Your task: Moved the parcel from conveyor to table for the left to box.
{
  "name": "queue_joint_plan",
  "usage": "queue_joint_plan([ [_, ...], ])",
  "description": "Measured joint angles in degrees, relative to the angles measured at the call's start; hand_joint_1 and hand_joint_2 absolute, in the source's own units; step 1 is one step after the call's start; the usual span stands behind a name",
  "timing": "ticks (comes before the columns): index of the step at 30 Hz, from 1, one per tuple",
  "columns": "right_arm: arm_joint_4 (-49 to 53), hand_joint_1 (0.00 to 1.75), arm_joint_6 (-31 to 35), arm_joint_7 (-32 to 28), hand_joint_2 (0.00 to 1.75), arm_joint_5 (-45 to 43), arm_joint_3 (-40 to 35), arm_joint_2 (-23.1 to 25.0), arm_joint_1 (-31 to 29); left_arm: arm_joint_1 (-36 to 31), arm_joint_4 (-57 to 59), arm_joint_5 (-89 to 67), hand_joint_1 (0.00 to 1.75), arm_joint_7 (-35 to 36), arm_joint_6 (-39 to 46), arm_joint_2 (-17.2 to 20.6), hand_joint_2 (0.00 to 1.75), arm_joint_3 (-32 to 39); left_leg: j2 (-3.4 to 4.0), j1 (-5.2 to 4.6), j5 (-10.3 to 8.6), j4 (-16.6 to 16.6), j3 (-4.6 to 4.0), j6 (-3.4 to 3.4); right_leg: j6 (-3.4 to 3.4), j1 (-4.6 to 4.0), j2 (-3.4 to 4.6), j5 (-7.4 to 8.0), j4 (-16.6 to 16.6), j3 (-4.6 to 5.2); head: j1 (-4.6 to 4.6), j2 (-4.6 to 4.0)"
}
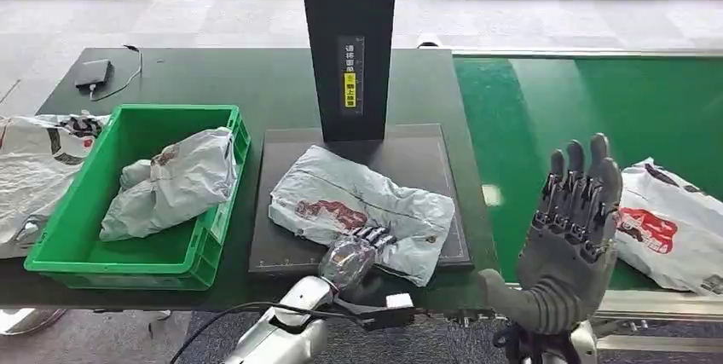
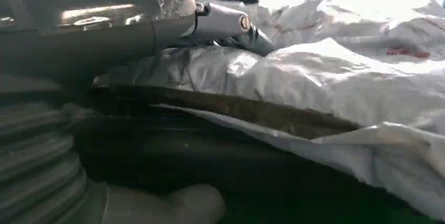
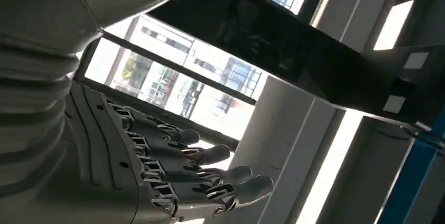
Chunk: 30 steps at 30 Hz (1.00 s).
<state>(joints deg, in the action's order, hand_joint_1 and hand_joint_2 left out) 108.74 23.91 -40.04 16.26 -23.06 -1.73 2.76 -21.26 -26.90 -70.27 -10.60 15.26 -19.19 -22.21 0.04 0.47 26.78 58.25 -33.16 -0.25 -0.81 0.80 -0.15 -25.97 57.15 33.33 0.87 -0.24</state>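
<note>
A crumpled grey parcel (image 1: 358, 206) with red print lies on the black weighing plate (image 1: 426, 155) in the middle of the dark table. My left hand (image 1: 354, 255) reaches in from below; its fingers lie on top of the parcel's near edge. In the left wrist view the fingers (image 2: 220, 22) stretch over the parcel (image 2: 325, 77), and the thumb (image 2: 162, 205) sits well below it, apart. My right hand (image 1: 571, 236) is raised over the near edge of the green conveyor (image 1: 546, 117), fingers upright and spread, holding nothing. The right wrist view shows the same spread hand (image 3: 157, 166).
A green bin (image 1: 85, 249) at the left holds another grey parcel (image 1: 175, 181). A white parcel (image 1: 34, 176) lies left of the bin. On the conveyor at the right lies a white parcel (image 1: 673, 228) with red print. A black scanner post (image 1: 349, 40) rises behind the plate.
</note>
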Motion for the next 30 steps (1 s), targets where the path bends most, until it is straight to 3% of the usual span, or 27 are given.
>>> queue_joint_plan([
  [18,-1.55,0.0,4.91,-0.02,1.75,-0.9,0.5,1.92,-1.16,-0.56,-0.08,3.84,1.75,-5.09,7.1,-0.28,1.75,-0.07,-0.02,-0.01,-0.23,0.0,0.04,0.06,-0.07,0.01,-0.03,0.18,-0.01,-0.08,0.0,-0.02],
  [25,-1.72,0.0,12.08,-0.02,1.75,-3.41,-0.83,0.13,-0.65,2.66,-11.81,6.73,1.75,-9.42,8.13,0.59,1.75,0.02,-0.03,-0.01,-0.21,0.0,-0.15,0.05,-0.06,0.02,-0.03,0.17,0.0,0.11,0.02,0.0],
  [30,-1.77,0.0,13.49,-0.02,1.75,-3.74,-1.92,-0.92,-0.62,4.89,-19.0,7.19,1.75,-9.75,8.04,1.51,1.75,-0.24,-0.03,-0.01,-0.18,0.0,-0.18,0.04,-0.07,0.01,-0.04,0.13,-0.01,0.15,0.02,0.0],
])
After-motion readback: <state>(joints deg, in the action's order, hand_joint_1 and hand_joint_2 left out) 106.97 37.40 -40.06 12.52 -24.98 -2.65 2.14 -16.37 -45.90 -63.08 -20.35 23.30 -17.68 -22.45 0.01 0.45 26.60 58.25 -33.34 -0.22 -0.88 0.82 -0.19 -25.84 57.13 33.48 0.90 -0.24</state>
